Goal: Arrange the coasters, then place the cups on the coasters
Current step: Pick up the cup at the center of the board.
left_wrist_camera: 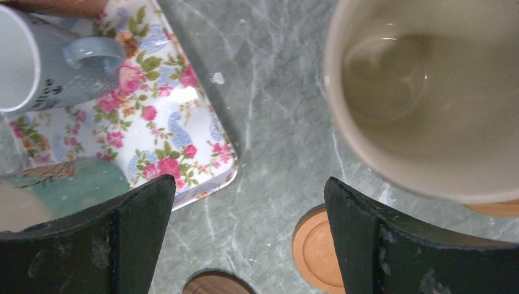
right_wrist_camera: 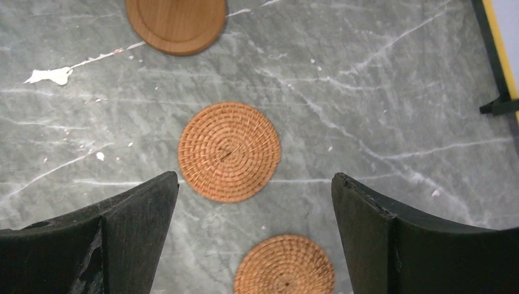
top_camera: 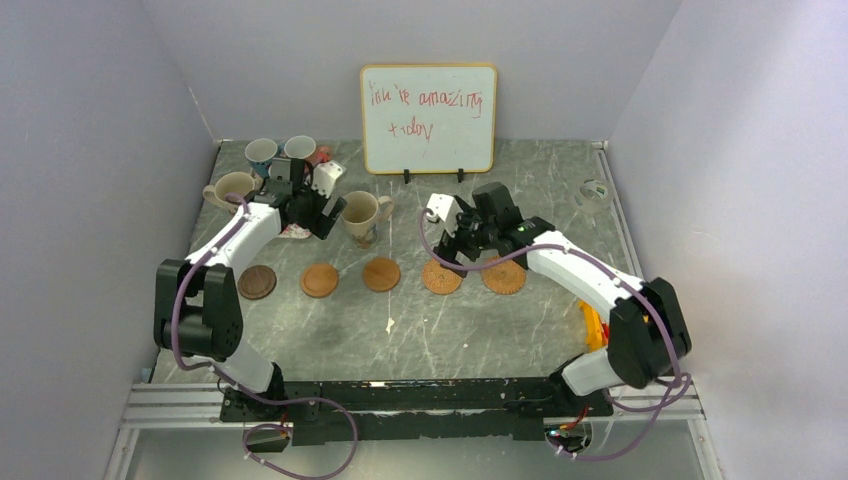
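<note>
Because the cream cup (left_wrist_camera: pixel 392 79) lies at 3 o'clock from the left gripper (left_wrist_camera: pixel 249 184), jaws wide and empty, the left arm is nearer.

We log: worktop (top_camera: pixel 480 330) grey-green, white-veined; dark brown coaster (top_camera: pixel 257 282); two plain orange-tan coasters (top_camera: pixel 320 280) (top_camera: pixel 381 274); two woven coasters (right_wrist_camera: pixel 229 152) (right_wrist_camera: pixel 284 266) orange, spiral weave; tray (left_wrist_camera: pixel 177 116) white, pink roses, blue paisley; mug (left_wrist_camera: pixel 428 92) cream inside.

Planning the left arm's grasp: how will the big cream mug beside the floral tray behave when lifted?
The cream mug looks like glazed ceramic: probably rigid, heavyish, slippery. Upright and empty, it should spill nothing, though its side handle may tilt it if rim-pinched.
</note>
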Controlling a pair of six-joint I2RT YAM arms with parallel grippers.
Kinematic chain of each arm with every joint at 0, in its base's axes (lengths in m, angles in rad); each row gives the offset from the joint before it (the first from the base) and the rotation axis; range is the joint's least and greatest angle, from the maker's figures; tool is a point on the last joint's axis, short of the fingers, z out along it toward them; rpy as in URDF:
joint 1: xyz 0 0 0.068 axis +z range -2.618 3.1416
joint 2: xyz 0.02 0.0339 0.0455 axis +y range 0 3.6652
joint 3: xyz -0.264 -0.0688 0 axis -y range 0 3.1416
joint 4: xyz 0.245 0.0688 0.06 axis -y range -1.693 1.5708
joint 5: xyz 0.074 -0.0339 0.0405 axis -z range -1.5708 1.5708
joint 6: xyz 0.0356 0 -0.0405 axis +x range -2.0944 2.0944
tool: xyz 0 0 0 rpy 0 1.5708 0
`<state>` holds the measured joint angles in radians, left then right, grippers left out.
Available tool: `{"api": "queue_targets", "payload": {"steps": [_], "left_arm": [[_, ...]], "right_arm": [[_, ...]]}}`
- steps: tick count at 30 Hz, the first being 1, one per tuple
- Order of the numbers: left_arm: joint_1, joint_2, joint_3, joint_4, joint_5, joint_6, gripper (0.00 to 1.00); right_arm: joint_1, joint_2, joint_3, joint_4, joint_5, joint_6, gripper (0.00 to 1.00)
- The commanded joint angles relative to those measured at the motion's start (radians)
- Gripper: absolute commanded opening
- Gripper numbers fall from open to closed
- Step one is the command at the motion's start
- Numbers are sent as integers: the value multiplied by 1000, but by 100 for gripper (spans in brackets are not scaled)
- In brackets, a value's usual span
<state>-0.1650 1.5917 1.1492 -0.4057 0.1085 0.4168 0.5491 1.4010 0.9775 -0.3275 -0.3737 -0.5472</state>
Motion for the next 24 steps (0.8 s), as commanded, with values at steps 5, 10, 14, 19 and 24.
{"api": "queue_targets", "payload": {"steps": [5,10,14,19,24], "left_arm": [[84,-134,-43,21,49,-12,96],[150,-234,-137,30,74,0,96],[198,-318,-199,16,121,2,96],[200,-401,-308,39,210,10,96],[200,-490,-386,83,236,47,96]], "right_arm": [[0,203,319,-82,-53,-136,100],[0,342,531,-195,-82,-236,100],[-1,440,658,-250,-127,-304,100],[0,562,809,-311,-227,-340,97],[-3,683,967,-350,-322,-337,93]]}}
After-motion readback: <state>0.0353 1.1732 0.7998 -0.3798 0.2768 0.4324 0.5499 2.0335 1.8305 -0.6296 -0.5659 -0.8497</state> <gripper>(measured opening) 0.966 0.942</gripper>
